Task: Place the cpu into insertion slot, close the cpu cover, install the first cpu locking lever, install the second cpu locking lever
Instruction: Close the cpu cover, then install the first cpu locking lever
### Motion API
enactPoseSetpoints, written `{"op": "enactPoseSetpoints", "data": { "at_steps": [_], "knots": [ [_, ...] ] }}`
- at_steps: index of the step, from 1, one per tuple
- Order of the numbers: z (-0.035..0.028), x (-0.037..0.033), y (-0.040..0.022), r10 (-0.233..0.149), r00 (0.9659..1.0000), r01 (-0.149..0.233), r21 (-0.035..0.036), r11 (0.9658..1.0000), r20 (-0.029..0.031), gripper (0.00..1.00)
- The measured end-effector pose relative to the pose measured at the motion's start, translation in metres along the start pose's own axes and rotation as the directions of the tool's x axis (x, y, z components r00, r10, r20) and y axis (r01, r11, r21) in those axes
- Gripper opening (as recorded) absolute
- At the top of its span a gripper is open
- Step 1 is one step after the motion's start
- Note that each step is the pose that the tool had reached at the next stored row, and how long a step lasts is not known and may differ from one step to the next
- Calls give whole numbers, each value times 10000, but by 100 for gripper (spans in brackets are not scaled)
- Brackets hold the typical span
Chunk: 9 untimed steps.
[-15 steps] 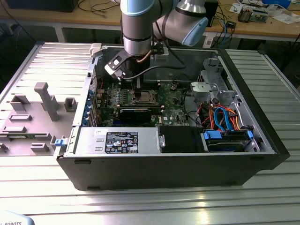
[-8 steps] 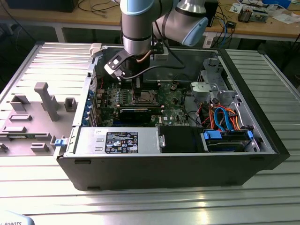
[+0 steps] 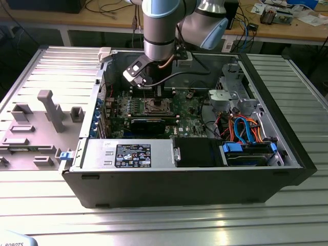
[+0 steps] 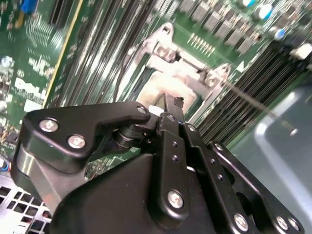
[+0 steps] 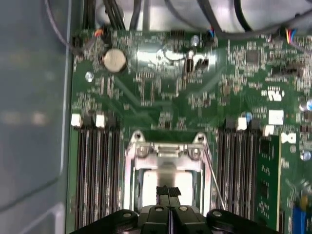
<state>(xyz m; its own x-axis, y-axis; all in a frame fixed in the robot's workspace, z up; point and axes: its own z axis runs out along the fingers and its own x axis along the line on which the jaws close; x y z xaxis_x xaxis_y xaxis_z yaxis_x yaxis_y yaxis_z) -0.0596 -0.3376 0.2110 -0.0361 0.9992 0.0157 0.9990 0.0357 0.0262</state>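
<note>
The pincer (image 5: pixel 168 194), black tips together, hangs over silvery square-framed cpu cover (image 5: pixel 168 153).

In the exterior view a ribbed silvery metal table (image 3: pixel 169 225) spans the foreground from four to eight o'clock; bright glare (image 3: pixel 46 207) lies on it toward five; a wooden workbench (image 3: pixel 302 33) strewn with cables (image 3: pixel 102 7) runs across twelve o'clock.
</note>
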Motion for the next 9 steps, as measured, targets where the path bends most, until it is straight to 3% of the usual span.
{"op": "enactPoseSetpoints", "data": {
  "at_steps": [9],
  "knots": [
    [1, -1, 27, 1, 10000, -1, 0, 10000, 2, 11]
  ]
}}
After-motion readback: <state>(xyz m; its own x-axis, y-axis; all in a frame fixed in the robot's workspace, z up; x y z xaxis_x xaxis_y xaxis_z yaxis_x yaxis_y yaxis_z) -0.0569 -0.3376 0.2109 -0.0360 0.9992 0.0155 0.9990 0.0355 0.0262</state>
